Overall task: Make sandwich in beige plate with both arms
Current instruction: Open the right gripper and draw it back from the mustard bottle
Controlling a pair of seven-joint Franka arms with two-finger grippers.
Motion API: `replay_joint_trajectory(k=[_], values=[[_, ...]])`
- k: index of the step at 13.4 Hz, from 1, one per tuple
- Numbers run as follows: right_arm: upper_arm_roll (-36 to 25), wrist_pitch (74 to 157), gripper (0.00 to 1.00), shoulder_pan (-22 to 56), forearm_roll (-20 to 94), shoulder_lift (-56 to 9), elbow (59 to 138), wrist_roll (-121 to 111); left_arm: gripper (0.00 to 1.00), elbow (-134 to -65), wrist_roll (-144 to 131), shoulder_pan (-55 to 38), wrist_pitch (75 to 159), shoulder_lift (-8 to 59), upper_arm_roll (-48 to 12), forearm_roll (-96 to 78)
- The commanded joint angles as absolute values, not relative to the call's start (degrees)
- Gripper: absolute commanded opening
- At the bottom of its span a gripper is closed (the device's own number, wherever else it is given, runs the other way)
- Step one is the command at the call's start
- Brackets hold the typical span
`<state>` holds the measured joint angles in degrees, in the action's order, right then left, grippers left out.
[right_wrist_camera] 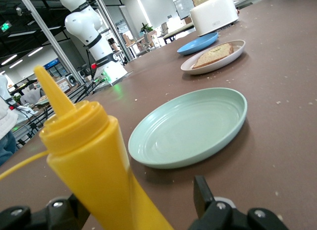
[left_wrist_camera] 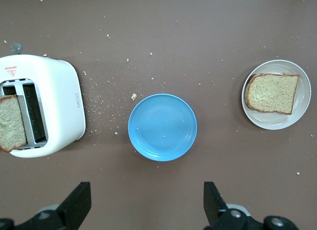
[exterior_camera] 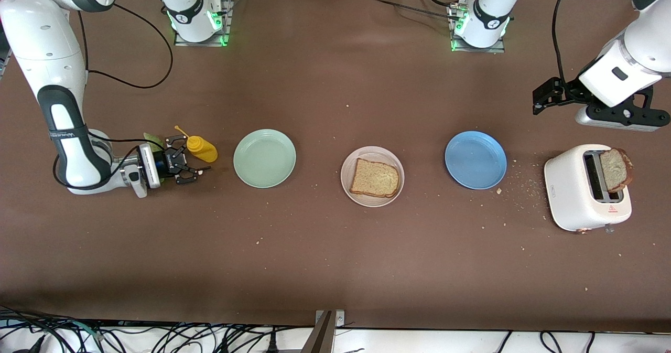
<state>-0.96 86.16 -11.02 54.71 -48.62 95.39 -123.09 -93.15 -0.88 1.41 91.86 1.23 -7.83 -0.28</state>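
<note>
right gripper (exterior_camera: pixel 193 164): set low at the right arm's end of the table, turned on its side, fingers spread with the yellow sauce bottle (exterior_camera: pixel 202 149) between them; the fingers appear parted from the bottle rather than pinching it, so it is judged as just set down or about to be taken.
yellow sauce bottle: stood upright on the table beside the mint-green plate (exterior_camera: pixel 264 158), nozzle up, kept within the right arm's reach for dressing the bread.
green leaf (exterior_camera: pixel 152 141): partly hidden by the right wrist; likely the lettuce, not yet on the bread.
left gripper (exterior_camera: pixel 545 99): held high over the table near the toaster (exterior_camera: pixel 587 187), fingers spread wide and empty, looking down on it; judged ready to fetch the second slice.
beige plate (exterior_camera: pixel 372 176): at mid-table between the mint-green plate and the blue plate (exterior_camera: pixel 475 159).
first bread slice (exterior_camera: pixel 374 178): laid flat in the beige plate as the sandwich base.
second bread slice (exterior_camera: pixel 616 170): stood upright in a toaster slot, raised clear for gripping.
blue plate: bare.
progress: base laid; filling and top slice not yet placed.
</note>
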Motion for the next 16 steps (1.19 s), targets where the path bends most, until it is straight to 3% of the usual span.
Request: replay_joint_trajectory(k=[1,5,10,16], values=[[-2.98,85.34,0.98,-12.04,53.45,-48.78,94.92,-120.59,1.00,-92.29,-1.32,1.58,90.88,1.49,-8.17,-0.26],[-6.41,86.57,0.98,-11.69,48.97,-48.60,91.60,-119.80,1.00,-92.20,-1.32,1.49,90.88,1.49,-8.17,-0.26],[-6.77,86.05,0.98,-11.43,38.95,-46.94,80.08,-104.81,1.00,-92.20,-1.32,1.49,90.88,1.49,-8.17,-0.26],[-6.50,87.00,0.98,-7.83,23.94,-36.23,78.40,-76.97,1.00,-92.29,-1.32,1.49,90.26,1.41,-8.17,-0.26]])
